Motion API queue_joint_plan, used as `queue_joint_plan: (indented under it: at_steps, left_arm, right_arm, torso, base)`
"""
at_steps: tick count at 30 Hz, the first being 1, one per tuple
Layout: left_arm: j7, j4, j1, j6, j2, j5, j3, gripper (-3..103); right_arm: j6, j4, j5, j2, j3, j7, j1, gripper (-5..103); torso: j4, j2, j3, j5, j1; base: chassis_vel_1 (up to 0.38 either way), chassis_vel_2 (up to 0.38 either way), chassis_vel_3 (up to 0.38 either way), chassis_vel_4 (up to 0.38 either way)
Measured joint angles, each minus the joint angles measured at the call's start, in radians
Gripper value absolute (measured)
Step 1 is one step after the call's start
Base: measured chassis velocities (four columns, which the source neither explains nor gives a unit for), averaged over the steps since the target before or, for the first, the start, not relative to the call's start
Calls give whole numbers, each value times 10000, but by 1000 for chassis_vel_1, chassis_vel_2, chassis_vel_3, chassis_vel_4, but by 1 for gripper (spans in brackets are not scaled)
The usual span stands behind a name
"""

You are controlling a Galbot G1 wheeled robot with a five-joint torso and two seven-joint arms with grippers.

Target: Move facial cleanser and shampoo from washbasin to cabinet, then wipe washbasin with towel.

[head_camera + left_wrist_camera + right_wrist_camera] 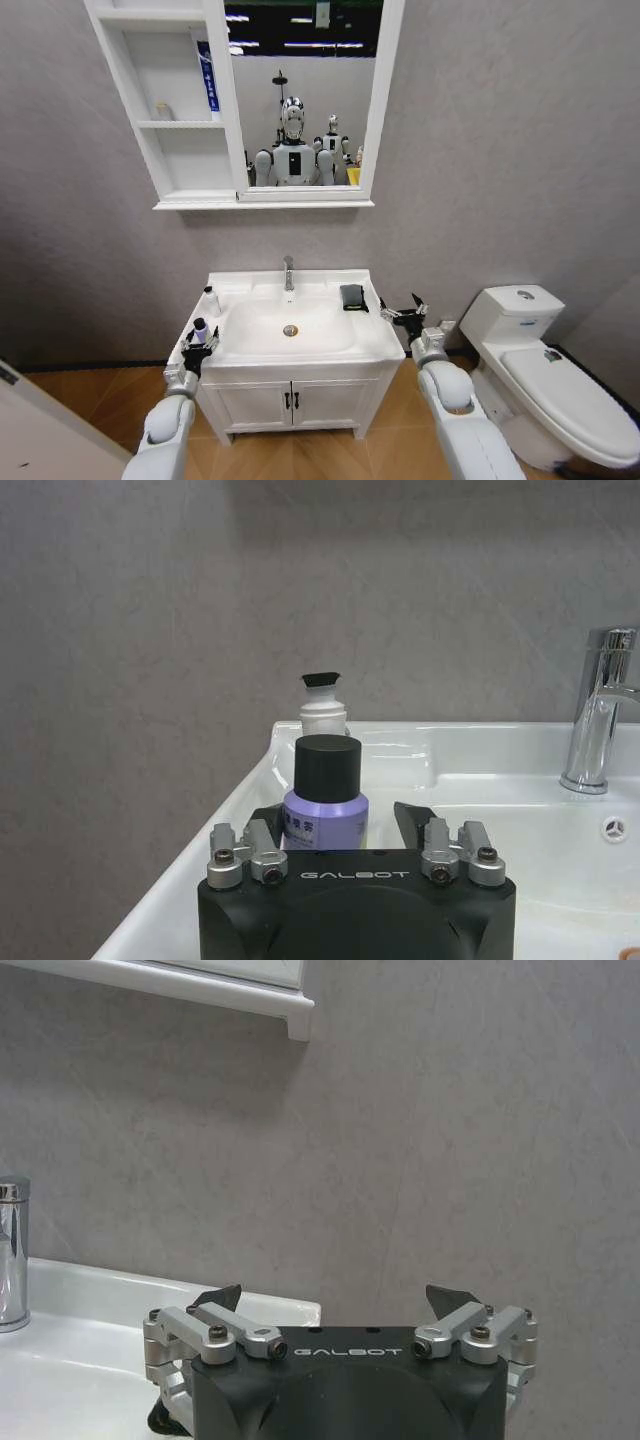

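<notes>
The white washbasin [262, 335] stands below the wall cabinet [160, 150]. On its left rim are a purple bottle with a black cap [199, 328] [327, 768] and, behind it, a small white bottle with a black top [211, 300] [323, 708]; I cannot tell which is the facial cleanser and which the shampoo. My left gripper [200, 346] [335, 815] is open, one finger on each side of the purple bottle, with a gap showing. The dark folded towel [352, 296] lies on the right rim. My right gripper [405, 318] [338, 1298] hovers open just right of the basin, holding nothing.
A chrome tap [288, 272] [598, 710] rises at the basin's back. A blue-and-white tube [207, 75] and a small jar [162, 110] sit on the cabinet shelves beside the mirror [300, 90]. A white toilet [550, 380] stands to the right; the vanity doors [290, 400] are below.
</notes>
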Motion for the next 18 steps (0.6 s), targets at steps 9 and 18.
queue_joint_plan:
  at_steps: [9, 18]
  left_arm:
    - [86, -61, 53, -43, -46, -8, -9, 43]
    - [-166, -1216, 568, 703, 805, -631, -68, 43]
  right_arm:
    - [-42, 210, -51, -15, 96, 53, -285, 100]
    - [-92, 251, -172, 71, -44, 141, -318, 100]
  torso:
    - [-1, 1, -1, 0, 0]
    - [0, 1, 0, -1, 0]
  base:
    - [0, 0, 0, 0]
    - [0, 0, 0, 0]
